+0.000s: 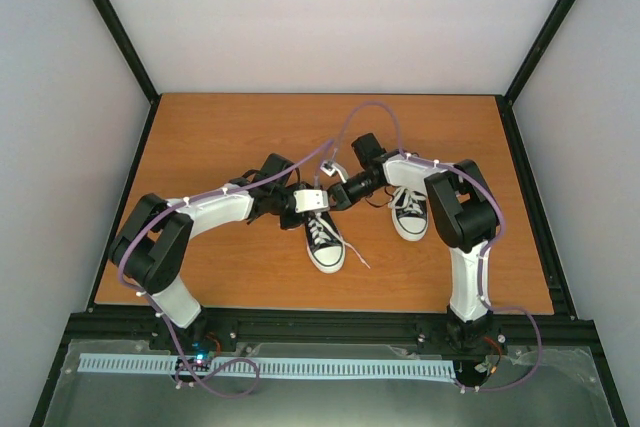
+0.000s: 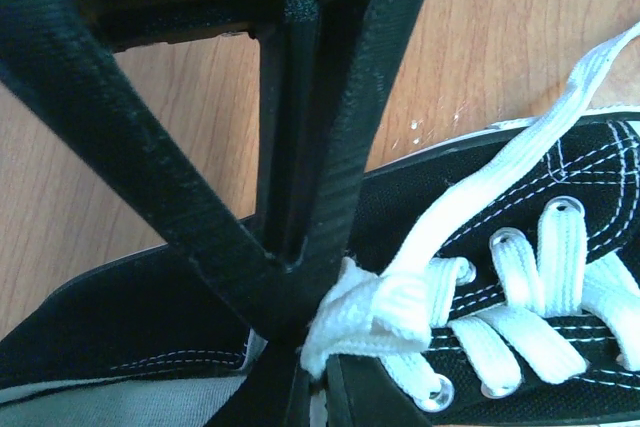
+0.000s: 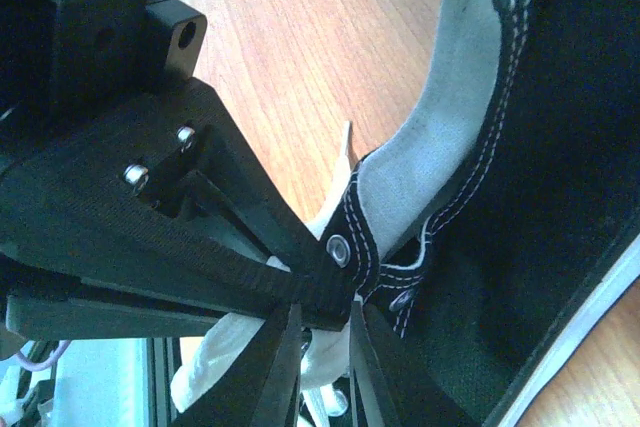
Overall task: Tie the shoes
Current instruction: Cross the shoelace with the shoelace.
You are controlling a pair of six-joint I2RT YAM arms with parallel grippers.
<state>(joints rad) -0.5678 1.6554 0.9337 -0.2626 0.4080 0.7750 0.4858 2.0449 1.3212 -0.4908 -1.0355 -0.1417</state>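
Overhead, an orange-brown wooden table [image 1: 200, 147] carries two black-and-white robot arms, the left arm [image 1: 215, 209] and the right arm [image 1: 455, 209], both reaching inward from the near edge.

Nearest their bases lies a small black canvas sneaker with a white rubber toe cap [image 1: 325, 242]. Its long axis runs near to far, with the toe toward the bases and the ankle opening away. A loose white lace end [image 1: 355, 252] trails off its near right side.

Both grippers meet over the far end of the lacing. The left gripper [image 1: 310, 199] comes in from the left and the right gripper [image 1: 338, 191] from the right, neither clearly closer.

In the left wrist view, the left fingers [image 2: 200, 217] are pressed together, pinching a bunched fold of flat white lace [image 2: 370, 312] beside the top eyelets. In the right wrist view, the right fingers [image 3: 200, 267] converge beside a metal eyelet [image 3: 341, 248] on the collar. They are still slightly apart, not nipping any lace.

Slightly farther, to the right, a second matching sneaker [image 1: 408, 215] sits partly under the right arm, its white laces visible.
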